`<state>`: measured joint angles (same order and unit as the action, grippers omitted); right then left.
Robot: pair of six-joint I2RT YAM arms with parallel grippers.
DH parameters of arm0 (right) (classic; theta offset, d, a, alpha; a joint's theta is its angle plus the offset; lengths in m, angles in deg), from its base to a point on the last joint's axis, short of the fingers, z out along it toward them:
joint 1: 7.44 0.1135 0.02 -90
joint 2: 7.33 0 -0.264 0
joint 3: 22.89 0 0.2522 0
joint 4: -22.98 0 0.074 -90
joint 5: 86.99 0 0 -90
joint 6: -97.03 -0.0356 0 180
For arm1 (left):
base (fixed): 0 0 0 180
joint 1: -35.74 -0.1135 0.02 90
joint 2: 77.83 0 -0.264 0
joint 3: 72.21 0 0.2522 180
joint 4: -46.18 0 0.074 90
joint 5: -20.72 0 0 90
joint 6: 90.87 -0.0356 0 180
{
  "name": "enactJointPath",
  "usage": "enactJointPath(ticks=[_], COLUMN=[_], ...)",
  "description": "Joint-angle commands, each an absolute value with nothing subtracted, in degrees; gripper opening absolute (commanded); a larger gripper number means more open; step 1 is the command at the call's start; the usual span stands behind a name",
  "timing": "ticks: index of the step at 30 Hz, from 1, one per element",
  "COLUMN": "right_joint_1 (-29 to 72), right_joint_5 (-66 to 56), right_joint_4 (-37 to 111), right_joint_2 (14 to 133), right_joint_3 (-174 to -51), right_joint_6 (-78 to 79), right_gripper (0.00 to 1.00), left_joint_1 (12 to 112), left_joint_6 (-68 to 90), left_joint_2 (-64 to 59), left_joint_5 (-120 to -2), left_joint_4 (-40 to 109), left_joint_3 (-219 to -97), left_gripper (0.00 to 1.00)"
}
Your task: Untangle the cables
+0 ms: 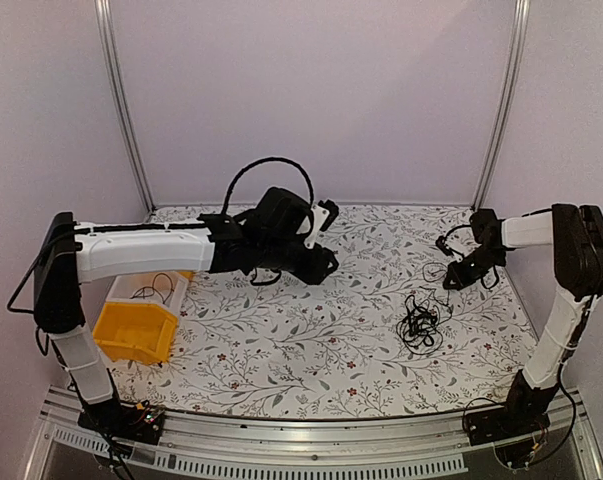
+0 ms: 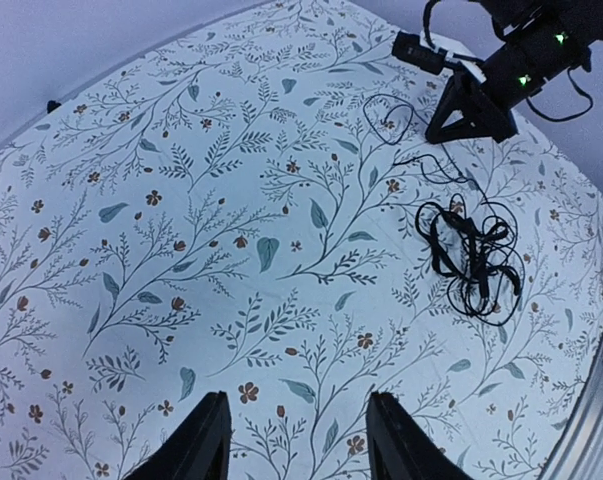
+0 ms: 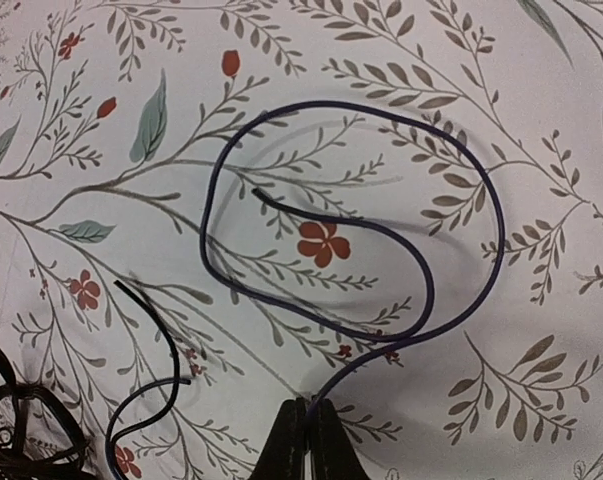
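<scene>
Floral tablecloth [image 1: 281,335] under tangled cables [image 1: 419,325], yellow bin [image 1: 131,335] at left; left hand [image 2: 296,405] wide, right hand [image 3: 309,415] pinched on loose cable [image 3: 476,190].

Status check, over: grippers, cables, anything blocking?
Left gripper open, empty. Right gripper shut on a loose cable loop. Cables mostly bundled, close by. Nothing blocking.

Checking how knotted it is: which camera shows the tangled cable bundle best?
The left wrist view: the whole cable bundle lies unobstructed, loops distinct. The top external view shows it small, a dark clump. The right wrist view catches only its edge at the bottom left corner.
</scene>
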<state>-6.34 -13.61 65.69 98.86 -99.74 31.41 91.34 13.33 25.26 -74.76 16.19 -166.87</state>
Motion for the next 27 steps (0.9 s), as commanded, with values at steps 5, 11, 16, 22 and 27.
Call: enactJointPath(ticks=[5, 11, 16, 22, 27], right_joint_1=[-5.4, 0.7, 6.4, 11.2, 12.6], right_joint_5=[-19.0, -26.0, -26.7, -28.1, -30.3], right_joint_4=[68.9, 75.4, 77.6, 79.4, 81.0], right_joint_2=[86.7, 78.5, 76.2, 76.2, 76.6], right_joint_3=[-101.1, -104.6, -107.7, -110.7, -112.4], right_joint_6=[37.8, 40.7, 41.0, 39.9, 39.8], right_gripper=[0.00, 0.00, 0.00, 0.00, 0.00], left_joint_1=[93.1, 93.1, 93.0, 93.0, 92.9], left_joint_6=[15.3, 20.3, 21.3, 21.2, 21.5], left_joint_2=[29.3, 35.0, 36.2, 38.0, 40.2], left_joint_5=[-72.8, -67.3, -66.3, -66.7, -67.9], left_joint_4=[28.6, 34.7, 38.3, 42.0, 46.6], left_joint_3=[-169.4, -174.2, -174.5, -174.3, -174.1], left_gripper=[0.50, 0.55, 0.56, 0.57, 0.56])
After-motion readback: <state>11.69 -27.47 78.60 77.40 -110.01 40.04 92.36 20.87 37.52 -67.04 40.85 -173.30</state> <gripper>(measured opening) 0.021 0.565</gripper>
